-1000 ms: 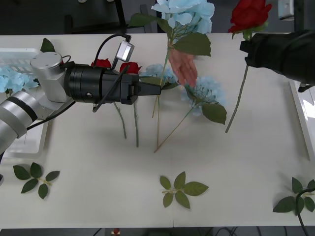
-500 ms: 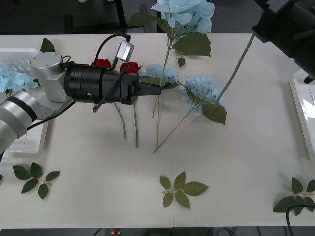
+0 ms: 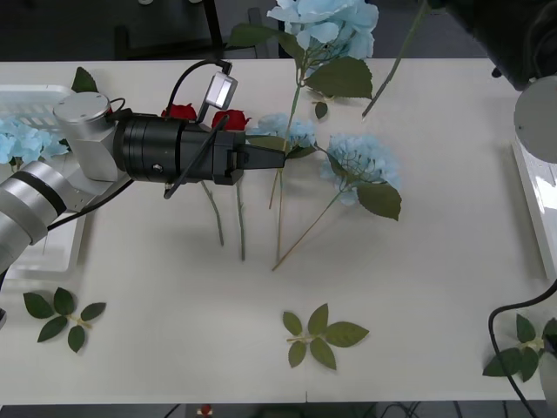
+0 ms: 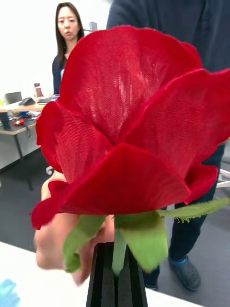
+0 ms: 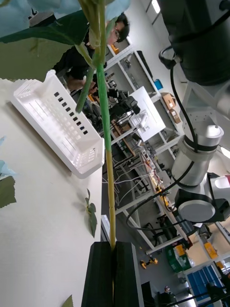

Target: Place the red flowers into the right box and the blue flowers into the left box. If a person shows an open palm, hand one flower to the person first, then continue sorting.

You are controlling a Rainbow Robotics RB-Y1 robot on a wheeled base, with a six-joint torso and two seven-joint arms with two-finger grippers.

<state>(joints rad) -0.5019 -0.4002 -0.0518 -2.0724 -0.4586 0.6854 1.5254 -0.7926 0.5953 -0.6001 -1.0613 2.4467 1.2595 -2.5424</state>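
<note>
Both tools pinching thin stems: right tool (image 4: 117, 278) on red rose (image 4: 129, 129), left tool (image 5: 113, 273) on blue hydrangea stem (image 5: 108, 144). Probably light, floppy, top-heavy; best gripped low.

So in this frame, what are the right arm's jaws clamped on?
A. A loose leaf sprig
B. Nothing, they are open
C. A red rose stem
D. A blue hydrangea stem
C: in the right wrist view the right gripper is shut on the green stem just under the red rose, with a person's hand close behind the bloom.
</note>
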